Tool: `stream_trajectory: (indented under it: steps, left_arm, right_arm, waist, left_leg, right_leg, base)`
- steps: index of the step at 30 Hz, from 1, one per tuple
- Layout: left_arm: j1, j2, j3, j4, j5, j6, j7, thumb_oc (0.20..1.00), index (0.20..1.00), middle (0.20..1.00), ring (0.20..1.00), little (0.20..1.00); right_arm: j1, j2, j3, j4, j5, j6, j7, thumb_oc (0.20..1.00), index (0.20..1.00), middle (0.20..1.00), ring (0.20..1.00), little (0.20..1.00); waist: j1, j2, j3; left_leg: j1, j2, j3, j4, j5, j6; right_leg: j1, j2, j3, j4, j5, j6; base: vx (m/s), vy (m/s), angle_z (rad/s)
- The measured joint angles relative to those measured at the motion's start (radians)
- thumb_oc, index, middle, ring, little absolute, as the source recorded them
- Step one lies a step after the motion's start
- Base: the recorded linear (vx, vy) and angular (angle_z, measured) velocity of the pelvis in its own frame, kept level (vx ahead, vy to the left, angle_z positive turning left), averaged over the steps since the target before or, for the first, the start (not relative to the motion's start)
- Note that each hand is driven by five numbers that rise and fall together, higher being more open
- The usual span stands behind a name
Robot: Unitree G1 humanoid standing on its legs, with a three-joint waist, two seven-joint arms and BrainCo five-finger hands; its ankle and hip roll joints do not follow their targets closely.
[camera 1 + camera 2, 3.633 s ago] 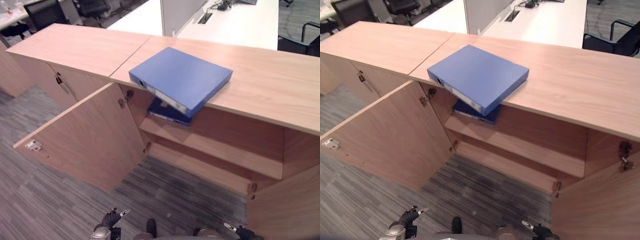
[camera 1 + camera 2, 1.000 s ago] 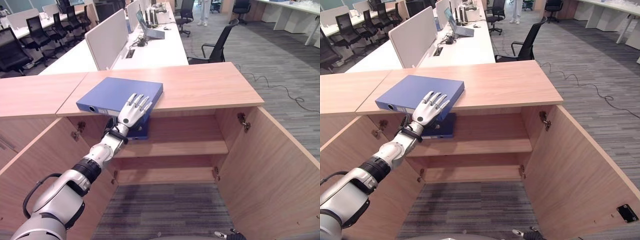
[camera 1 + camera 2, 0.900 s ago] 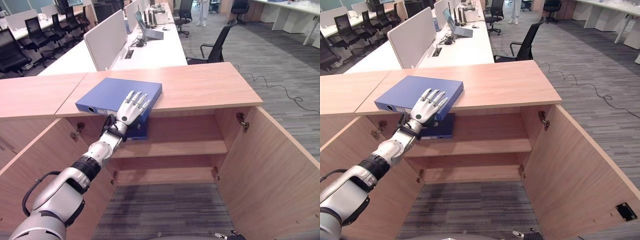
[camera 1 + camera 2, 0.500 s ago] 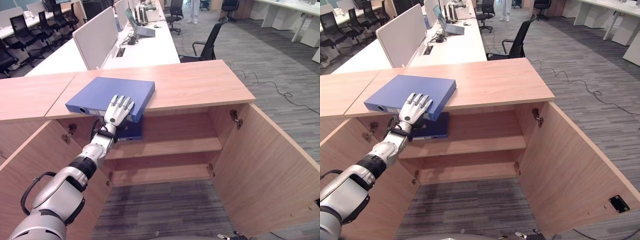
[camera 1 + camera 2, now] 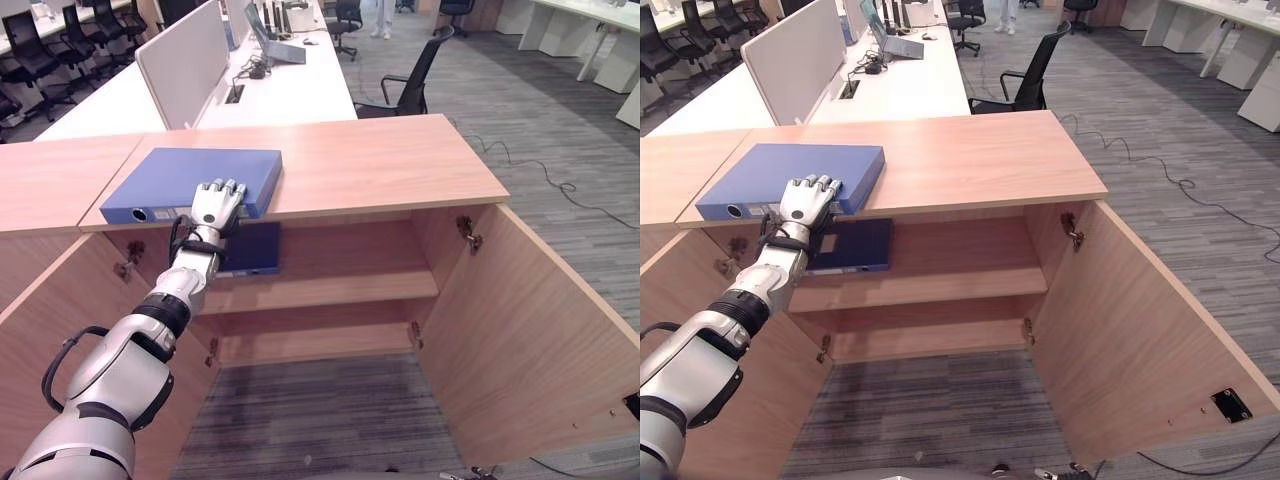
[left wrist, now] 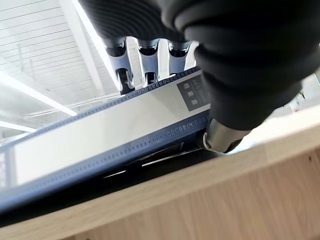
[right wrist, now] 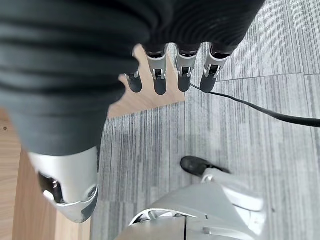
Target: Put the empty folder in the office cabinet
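A blue folder [image 5: 190, 180] lies flat on the wooden cabinet top [image 5: 380, 165], its labelled spine [image 6: 100, 140] along the front edge. My left hand [image 5: 214, 203] sits at that edge, fingers [image 6: 147, 60] curled over the folder's top and thumb [image 6: 222, 137] pressed under the spine. A second, darker blue folder [image 5: 852, 245] lies on the upper shelf [image 5: 340, 285] just below. Down by my side, my right hand [image 7: 183, 67] hangs over the carpet with straight fingers and holds nothing.
Both cabinet doors stand wide open, the left door [image 5: 50, 330] and the right door [image 5: 530, 330]. A lower shelf [image 5: 320, 345] sits under the upper one. Behind the cabinet are white desks with a divider [image 5: 185, 55], a black chair [image 5: 420, 70] and a floor cable [image 5: 560, 185].
My left hand came up from low down to the folder's front edge, and its fingers curled over. The folder now lies squarer to the cabinet edge. The camera shifted too.
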Motion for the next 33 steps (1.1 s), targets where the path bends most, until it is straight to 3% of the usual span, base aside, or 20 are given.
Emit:
stream_trajectory:
  steps: [1,2,3,5,6,7,9,11,12,15,18,21,24,33]
  left_arm:
    - [0.027,0.0,0.039,-0.077,-0.026,-0.004,0.0,0.2,0.2,0.2,0.2,0.2]
    - [0.215,0.004,0.204,-0.469,-0.079,-0.021,-0.012,0.2,0.2,0.2,0.2,0.2]
    - [0.275,0.0,0.236,-0.588,-0.085,-0.049,-0.025,0.2,0.2,0.2,0.2,0.2]
    - [0.606,-0.055,0.446,-1.113,-0.23,-0.137,-0.134,0.2,0.2,0.2,0.2,0.2]
    - [0.662,-0.081,0.469,-1.214,-0.274,-0.196,-0.153,0.2,0.2,0.2,0.2,0.2]
    - [0.741,-0.123,0.472,-1.295,-0.52,-0.294,-0.247,0.2,0.2,0.2,0.2,0.2]
    - [0.847,-0.147,0.457,-1.328,-0.913,-0.365,-0.4,0.2,0.2,0.2,0.2,0.2]
    - [0.89,-0.089,0.374,-1.214,-1.235,-0.318,-0.561,0.2,0.2,0.2,0.2,0.2]
    - [1.084,-0.049,0.346,-1.216,-1.412,-0.271,-0.645,0.2,0.2,0.2,0.2,0.2]
    - [1.185,-0.032,0.379,-1.211,-1.534,-0.217,-0.67,0.2,0.2,0.2,0.2,0.2]
    - [1.175,-0.053,0.438,-1.167,-1.564,-0.212,-0.666,0.2,0.2,0.2,0.2,0.2]
    - [1.171,-0.14,0.502,-1.101,-1.556,-0.209,-0.652,0.2,0.2,0.2,0.2,0.2]
    - [1.176,-0.158,0.549,-1.06,-1.49,-0.2,-0.629,0.2,0.2,0.2,0.2,0.2]
    - [1.189,-0.197,0.579,-1.019,-1.372,-0.193,-0.621,0.2,0.2,0.2,0.2,0.2]
  right_arm:
    - [-0.001,0.002,0.0,-0.002,0.0,0.0,0.0,1.0,1.0,1.0,1.0,1.0]
    - [0.004,0.017,-0.001,-0.077,0.01,0.007,0.0,1.0,1.0,1.0,1.0,1.0]
    - [-0.004,0.032,0.0,-0.087,0.012,0.008,0.003,1.0,1.0,1.0,1.0,1.0]
    - [0.026,0.043,0.006,-0.339,0.084,0.023,0.034,1.0,1.0,1.0,1.0,1.0]
    - [0.035,0.042,0.006,-0.391,0.099,0.007,0.052,1.0,1.0,1.0,1.0,1.0]
    - [0.045,0.026,0.006,-0.537,0.131,0.024,0.075,1.0,1.0,1.0,1.0,1.0]
    - [0.03,0.008,0.006,-0.692,0.162,0.01,0.117,1.0,1.0,1.0,1.0,1.0]
    - [-0.015,-0.005,0.002,-0.799,0.189,0.002,0.147,1.0,1.0,1.0,1.0,1.0]
    - [0.075,-0.055,-0.032,-1.031,0.211,-0.001,0.155,1.0,1.0,1.0,1.0,1.0]
    - [0.175,-0.08,-0.084,-1.094,0.236,0.004,0.15,1.0,1.0,1.0,1.0,1.0]
    - [0.164,-0.08,-0.153,-1.098,0.275,-0.013,0.135,1.0,1.0,1.0,1.0,1.0]
    - [0.17,-0.073,-0.221,-1.117,0.31,-0.018,0.126,1.0,1.0,1.0,1.0,1.0]
    - [0.175,-0.075,-0.291,-1.134,0.313,-0.024,0.119,1.0,1.0,1.0,1.0,1.0]
    - [0.195,-0.074,-0.31,-1.091,0.273,-0.019,0.101,1.0,1.0,1.0,1.0,1.0]
  waist:
    - [0.004,-0.001,0.002]
    - [0.019,-0.002,0.029]
    - [0.034,-0.002,0.031]
    - [0.034,-0.004,0.052]
    - [0.04,-0.004,0.061]
    - [0.078,0.0,0.063]
    - [0.118,0.006,0.056]
    - [0.128,0.011,0.048]
    - [0.093,0.009,0.05]
    - [0.096,0.001,0.053]
    - [0.103,0.009,0.051]
    - [0.102,0.014,0.047]
    - [0.101,0.014,0.044]
    - [0.101,0.005,0.044]
  left_leg:
    - [0.0,0.0,-0.001,0.0,0.0,0.0]
    - [0.012,0.0,-0.008,0.0,-0.001,-0.001]
    - [0.013,0.0,-0.014,0.0,-0.001,-0.001]
    - [0.014,-0.004,-0.02,-0.001,-0.003,-0.003]
    - [0.017,-0.006,-0.031,-0.001,-0.002,-0.003]
    - [0.019,-0.011,-0.04,-0.001,-0.003,-0.003]
    - [0.036,-0.015,-0.046,-0.001,-0.011,0.003]
    - [0.031,-0.022,-0.057,-0.01,-0.03,-0.002]
    - [0.016,-0.034,-0.051,-0.007,-0.022,0.006]
    - [0.019,-0.038,-0.056,0.0,-0.018,0.009]
    - [0.019,-0.036,-0.064,0.0,-0.018,0.009]
    - [0.017,-0.037,-0.068,-0.001,-0.018,0.009]
    - [0.009,-0.036,-0.072,-0.001,-0.018,0.009]
    - [0.009,-0.036,-0.072,0.0,-0.018,0.009]
  right_leg:
    - [0.001,0.0,-0.001,0.0,0.0,0.0]
    - [0.018,0.001,-0.007,-0.002,0.003,-0.005]
    - [0.023,0.001,-0.016,-0.003,0.003,-0.005]
    - [0.032,-0.004,-0.029,0.0,0.002,-0.003]
    - [0.04,-0.005,-0.039,0.0,0.0,-0.005]
    - [0.045,-0.007,-0.048,0.0,-0.003,-0.001]
    - [0.06,-0.015,-0.05,-0.002,-0.013,0.011]
    - [0.059,-0.022,-0.049,0.001,-0.021,0.017]
    - [0.046,-0.035,-0.045,-0.005,-0.013,0.024]
    - [0.052,-0.036,-0.05,0.0,-0.008,0.018]
    - [0.056,-0.035,-0.056,0.0,-0.009,0.019]
    - [0.056,-0.035,-0.06,-0.005,-0.013,0.024]
    - [0.049,-0.035,-0.062,-0.005,-0.015,0.023]
    - [0.049,-0.034,-0.064,0.0,-0.012,0.018]
  base:
    - [0.02,-0.007,0.08]
    - [-0.03,0.002,0.13]
    - [-0.03,0.007,0.16]
    - [-0.02,0.018,0.16]
    - [0.01,0.018,0.32]
    - [0.01,0.005,0.32]
    - [0.07,0.002,0.15]
    - [0.04,0.001,0.06]
    - [0.02,0.005,-0.04]
    - [0.01,-0.001,0.02]
    - [0.0,-0.017,0.06]
    - [0.0,-0.008,0.03]
    - [0.0,-0.003,0.01]
    - [0.0,0.0,0.0]
